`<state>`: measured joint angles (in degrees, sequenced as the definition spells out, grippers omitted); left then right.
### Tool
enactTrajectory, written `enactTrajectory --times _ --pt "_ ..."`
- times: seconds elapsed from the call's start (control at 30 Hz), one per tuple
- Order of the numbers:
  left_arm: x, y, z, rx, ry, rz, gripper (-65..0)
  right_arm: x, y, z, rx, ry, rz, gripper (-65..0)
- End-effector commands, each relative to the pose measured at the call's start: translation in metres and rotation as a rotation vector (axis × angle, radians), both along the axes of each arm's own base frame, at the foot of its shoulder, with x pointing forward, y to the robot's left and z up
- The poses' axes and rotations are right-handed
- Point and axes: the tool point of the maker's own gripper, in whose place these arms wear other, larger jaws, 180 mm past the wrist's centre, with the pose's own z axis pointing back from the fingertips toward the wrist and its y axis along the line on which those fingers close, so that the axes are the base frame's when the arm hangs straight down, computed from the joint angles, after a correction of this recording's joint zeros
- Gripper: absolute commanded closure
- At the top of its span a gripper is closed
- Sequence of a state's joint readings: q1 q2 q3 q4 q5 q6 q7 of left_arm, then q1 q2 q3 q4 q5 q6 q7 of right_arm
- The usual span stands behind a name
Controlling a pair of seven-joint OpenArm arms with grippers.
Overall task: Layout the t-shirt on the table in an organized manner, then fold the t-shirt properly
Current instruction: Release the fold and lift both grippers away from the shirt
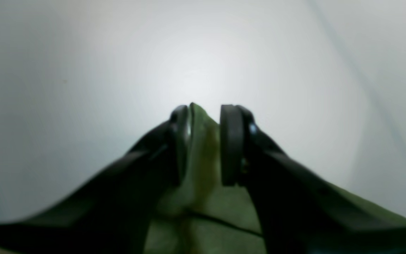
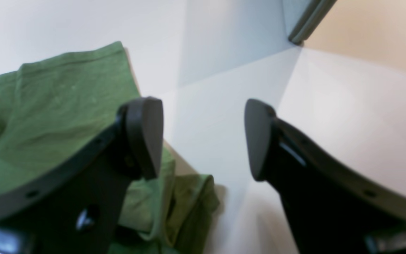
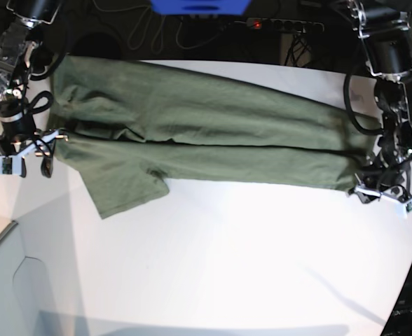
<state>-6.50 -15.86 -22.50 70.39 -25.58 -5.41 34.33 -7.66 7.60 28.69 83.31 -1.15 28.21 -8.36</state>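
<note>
Midway, olive t-shirt (image 3: pixel 213 136) stretched along the table's (image 3: pixel 248 259) far edge, one lengthwise fold made; left gripper (image 1: pixel 204 141) narrowly parted around its hem, right gripper (image 2: pixel 203 137) wide, empty; crosswise folds remaining.

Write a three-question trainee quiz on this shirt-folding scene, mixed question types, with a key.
1. True or false: the right hand grips the t-shirt.
2. What lies between the left hand pads? A) nothing B) green cloth C) cable
3. Fill in: the shirt lies on the white ____.

Key: 1 false, it is open and empty; 2 B; 3 table.
</note>
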Motion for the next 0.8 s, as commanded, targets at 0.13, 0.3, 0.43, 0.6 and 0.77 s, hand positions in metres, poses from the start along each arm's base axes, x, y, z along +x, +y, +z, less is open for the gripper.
enactTrajectory --times 0.13,0.3,0.43,0.6,0.77 --pt "0.008 0.007 0.016 0.022 -0.047 0.003 -6.0 0.008 -0.005 0.018 -0.015 -0.061 0.001 -36.6" --pt "0.008 0.009 0.016 0.024 -0.046 0.007 -13.9 0.009 -0.005 0.018 -0.015 -0.063 0.001 -36.6" --pt "0.014 0.014 0.006 0.001 -0.019 0.027 -29.2 0.010 -0.005 0.019 -0.014 -0.065 0.000 -36.6" --pt "0.018 0.027 -0.017 -0.041 0.055 0.071 -34.0 0.010 -0.005 0.019 -0.014 -0.065 0.000 -36.6" --pt "0.032 0.034 -0.013 -0.041 0.017 0.098 -33.9 0.010 -0.005 0.018 -0.013 -0.064 0.000 -36.6"
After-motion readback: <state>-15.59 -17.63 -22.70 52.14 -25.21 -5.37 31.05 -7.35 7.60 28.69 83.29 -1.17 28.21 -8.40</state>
